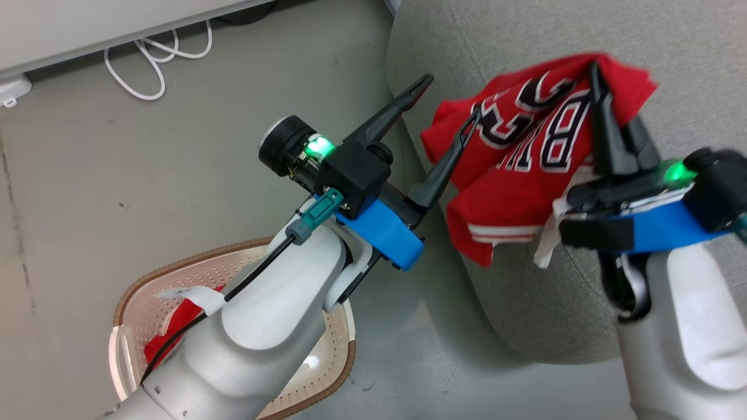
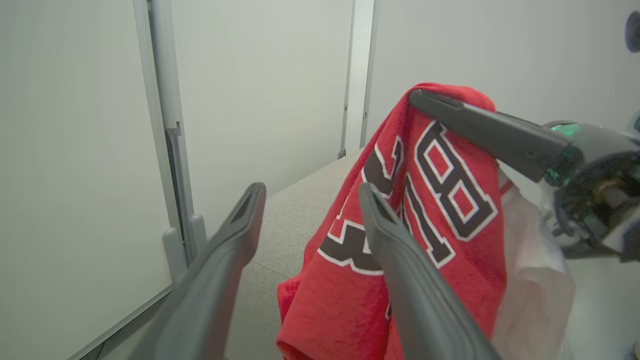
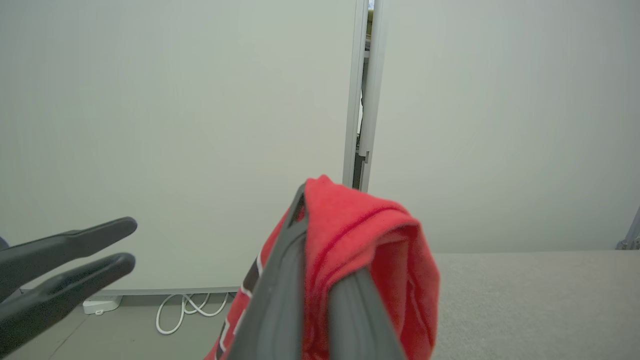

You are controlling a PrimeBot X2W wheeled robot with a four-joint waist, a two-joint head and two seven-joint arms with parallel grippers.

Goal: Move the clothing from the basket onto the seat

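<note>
My right gripper [image 1: 595, 70] is shut on a bright red piece of clothing [image 1: 525, 157] with white-and-black lettering and holds it up over the light grey seat [image 1: 525, 303]. The fabric hangs down from the fingers, its lower hem near the seat's front edge. In the right wrist view the clothing [image 3: 370, 235] drapes over my shut fingers. My left gripper [image 1: 452, 96] stands open just left of the hanging cloth, nothing between its fingers [image 2: 400, 260]. The cream basket [image 1: 327, 373] sits on the floor at lower left, partly hidden by my left forearm. More red clothing [image 1: 169, 335] lies inside it.
A looped white cable [image 1: 152, 64] and a white power strip [image 1: 11, 90] lie on the grey floor by the wall at upper left. Pale wall panels [image 3: 175, 125] rise behind the seat [image 3: 525, 300]. Bare floor [image 1: 117, 186] separates basket and wall.
</note>
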